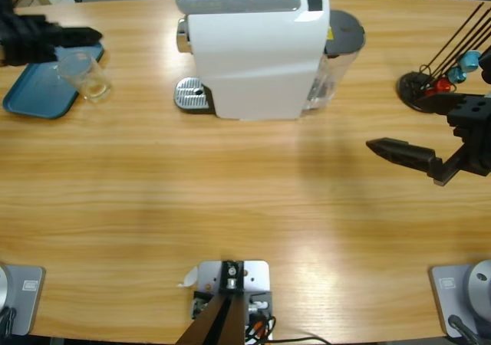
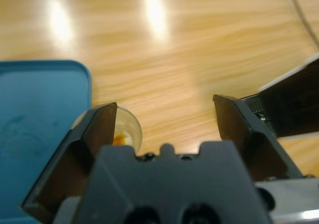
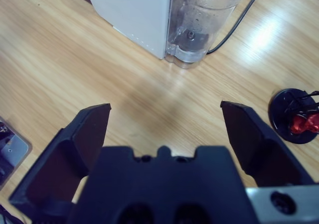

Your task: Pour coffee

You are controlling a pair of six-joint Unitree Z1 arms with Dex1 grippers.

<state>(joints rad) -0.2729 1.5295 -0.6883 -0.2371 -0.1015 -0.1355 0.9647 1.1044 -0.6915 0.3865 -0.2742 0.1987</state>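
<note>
a: where's the small clear plastic cup (image 2: 127, 129)?

b: just under my left gripper (image 2: 164, 122), beside the blue tray (image 1: 38, 92), well apart from the white coffee machine (image 1: 253, 54).

a: handling?

b: light, thin, probably crushable; i'd take its wall mid-height, gently. left jaws spread wide, holding nothing. right gripper (image 3: 167, 122) wide open too, empty.

No legible text, brand, number or sign appears in any view. The coffee machine (image 1: 257, 54), well ahead of the right claw (image 3: 164, 129), carries a small yellow patch on its side next to the water tank (image 1: 337, 61); this may be a warning label, but nothing on it can be read.
</note>
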